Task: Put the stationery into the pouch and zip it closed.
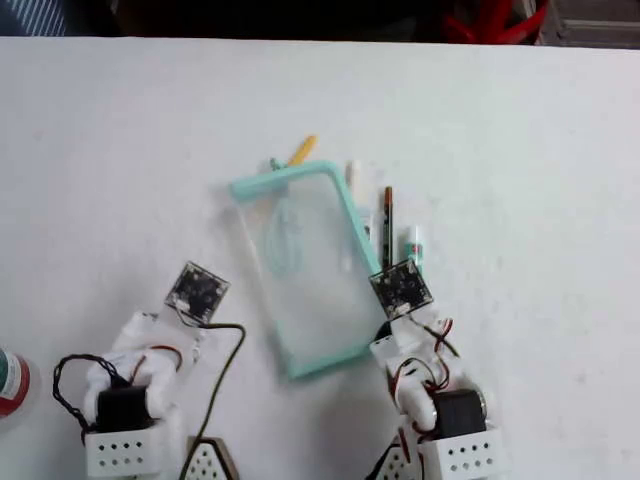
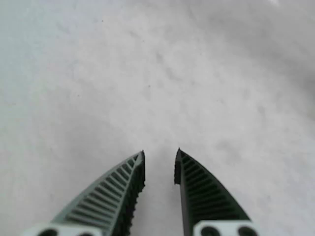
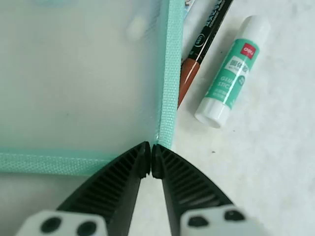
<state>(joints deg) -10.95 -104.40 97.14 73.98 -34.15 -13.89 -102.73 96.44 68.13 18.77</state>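
The white counter [image 1: 520, 130] runs back to a dark room edge, where something red [image 1: 490, 20] shows. The teal-edged translucent pouch [image 1: 305, 270] lies mid-counter, with a brown pen [image 1: 388, 215] and a glue stick [image 1: 414, 245] just beside its long edge. The right claw [image 3: 150, 160] is pressed together at the pouch's near corner. The left claw [image 2: 160, 167] hangs slightly spread over bare counter, well apart from the pouch.
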